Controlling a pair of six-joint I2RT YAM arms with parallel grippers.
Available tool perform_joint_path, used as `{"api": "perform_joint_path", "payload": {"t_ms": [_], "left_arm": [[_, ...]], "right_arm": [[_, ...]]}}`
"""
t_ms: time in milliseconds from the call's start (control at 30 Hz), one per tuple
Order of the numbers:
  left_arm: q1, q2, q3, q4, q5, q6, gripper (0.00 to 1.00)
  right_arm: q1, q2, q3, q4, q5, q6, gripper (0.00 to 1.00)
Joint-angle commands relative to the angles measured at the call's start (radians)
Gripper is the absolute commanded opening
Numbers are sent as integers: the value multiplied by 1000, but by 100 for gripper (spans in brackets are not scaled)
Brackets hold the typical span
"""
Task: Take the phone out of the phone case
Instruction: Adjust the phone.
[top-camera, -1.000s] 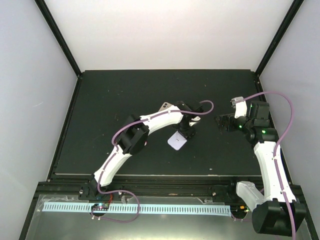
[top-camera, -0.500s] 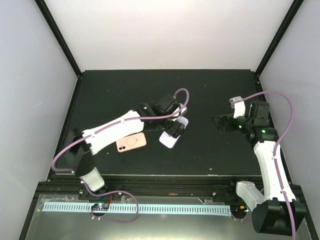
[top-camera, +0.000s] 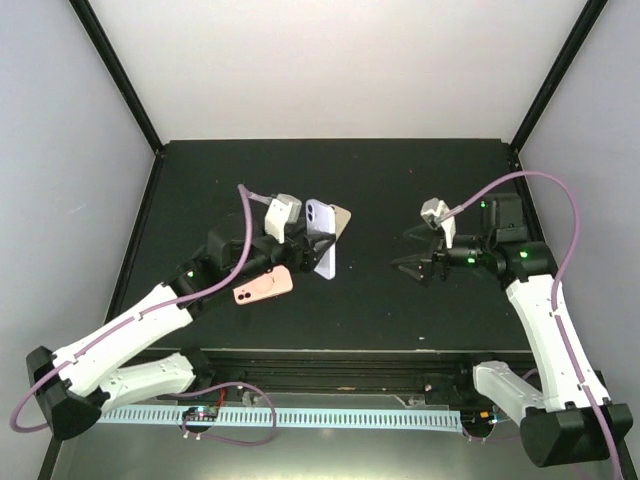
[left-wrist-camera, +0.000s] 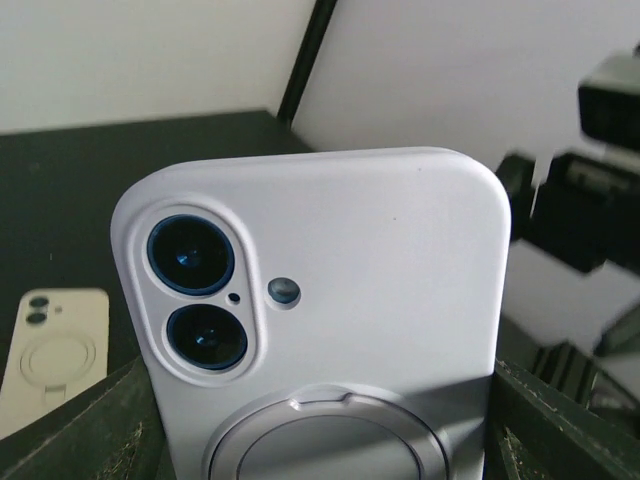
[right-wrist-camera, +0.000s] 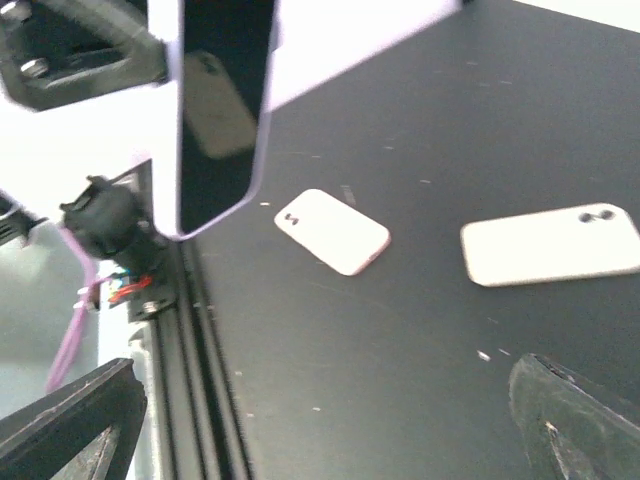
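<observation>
Lilac-cased phone (top-camera: 321, 240) is held up off the black table (top-camera: 420, 180) by the left gripper (top-camera: 310, 252), whose jaws are clamped wide across its lower part. Its long axis stands across the way that gripper points, with the camera end up and the two-lens back facing the left wrist camera. To its right, the right gripper (top-camera: 405, 250) points toward it, spread wide and empty. A pink phone (top-camera: 263, 285) and a cream phone (top-camera: 343, 215) lie back up on the table.

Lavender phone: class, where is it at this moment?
In the top view the lavender phone is held upright in the left gripper near the centre, the pink phone lying just left of it.
</observation>
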Motion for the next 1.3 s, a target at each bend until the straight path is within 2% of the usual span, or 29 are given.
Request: {"api": "perform_joint_path", "payload": {"t_ms": [0, 167, 500, 667, 833, 1100, 1267], "left_arm": [[43, -70, -61, 288, 60, -88, 61], [89, -145, -152, 472, 161, -147, 63], [100, -204, -191, 605, 297, -190, 65], [100, -206, -202, 659, 350, -219, 65], [100, -198, -203, 714, 387, -261, 64], [100, -204, -217, 689, 387, -260, 64], [100, -209, -233, 679, 374, -250, 64]], "right_arm": [[127, 26, 41, 14, -78, 22, 100], [209, 59, 102, 110, -60, 113, 100], [439, 225, 229, 197, -149, 259, 100], [491, 251, 219, 345, -179, 390, 100], [555, 287, 226, 424, -200, 454, 100], [633, 334, 236, 531, -285, 565, 100], [654, 304, 189, 624, -231, 641, 99]]}}
